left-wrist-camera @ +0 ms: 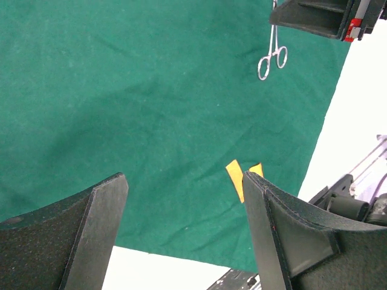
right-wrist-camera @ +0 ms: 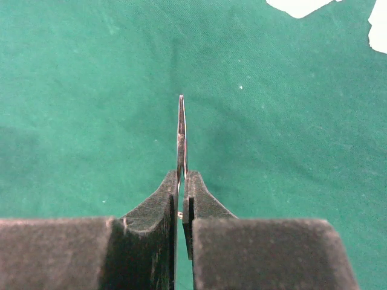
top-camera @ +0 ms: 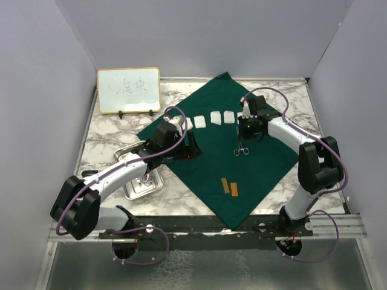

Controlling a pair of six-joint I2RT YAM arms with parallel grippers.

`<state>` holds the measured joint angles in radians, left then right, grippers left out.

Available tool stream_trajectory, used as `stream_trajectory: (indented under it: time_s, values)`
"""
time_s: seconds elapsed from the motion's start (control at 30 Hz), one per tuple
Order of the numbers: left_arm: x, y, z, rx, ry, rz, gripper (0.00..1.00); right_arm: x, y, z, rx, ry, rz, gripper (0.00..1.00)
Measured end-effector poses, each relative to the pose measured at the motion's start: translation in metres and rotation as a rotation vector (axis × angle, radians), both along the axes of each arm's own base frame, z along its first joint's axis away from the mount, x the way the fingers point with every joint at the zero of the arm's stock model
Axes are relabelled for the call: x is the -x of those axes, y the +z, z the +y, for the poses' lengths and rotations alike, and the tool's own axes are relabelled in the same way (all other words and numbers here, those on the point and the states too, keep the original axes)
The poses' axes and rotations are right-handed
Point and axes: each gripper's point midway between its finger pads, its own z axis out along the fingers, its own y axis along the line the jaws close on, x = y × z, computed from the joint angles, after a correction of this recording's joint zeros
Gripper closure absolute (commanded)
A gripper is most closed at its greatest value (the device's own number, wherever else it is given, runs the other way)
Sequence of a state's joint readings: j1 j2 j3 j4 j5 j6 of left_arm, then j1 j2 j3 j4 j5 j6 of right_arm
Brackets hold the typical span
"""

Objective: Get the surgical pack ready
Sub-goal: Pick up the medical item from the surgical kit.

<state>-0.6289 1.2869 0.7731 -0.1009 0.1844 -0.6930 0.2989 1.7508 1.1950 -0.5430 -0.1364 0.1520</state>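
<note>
The dark green drape (top-camera: 211,163) lies spread as a diamond on the marble table. My right gripper (top-camera: 244,132) is shut on a silver instrument, a ring-handled forceps (top-camera: 241,148), over the drape's right half. In the right wrist view the fingers (right-wrist-camera: 182,175) pinch the thin steel forceps (right-wrist-camera: 181,124) edge-on. In the left wrist view the forceps (left-wrist-camera: 273,55) hangs from the right gripper (left-wrist-camera: 320,15). My left gripper (top-camera: 188,147) stands open over the drape's left part, its jaws (left-wrist-camera: 184,178) wide apart with nothing between them. White gauze squares (top-camera: 215,118) lie in a row across the drape's far half. The steel tray (top-camera: 128,193) sits left of the drape.
Two tan strips (top-camera: 229,186) lie on the near part of the drape, and they show as orange strips (left-wrist-camera: 236,176) beside my left gripper's right-hand finger. A wood-framed whiteboard (top-camera: 128,90) stands at the back left. Grey walls close in the table on three sides.
</note>
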Motion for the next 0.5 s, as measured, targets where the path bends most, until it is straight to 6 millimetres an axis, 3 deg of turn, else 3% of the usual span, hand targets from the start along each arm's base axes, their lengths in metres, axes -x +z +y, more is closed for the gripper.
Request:
stream_trajectory:
  time_s: [0.2,0.5]
  values:
    - [-0.003,0.003,-0.016,0.063,-0.03,0.016,0.21,-0.005,0.019,0.011,-0.067,0.024,-0.063,0.99]
    - [-0.011,-0.015,-0.057,0.189,-0.098,0.111,0.23,0.008,0.032,0.038,-0.239,0.045,-0.022,0.99]
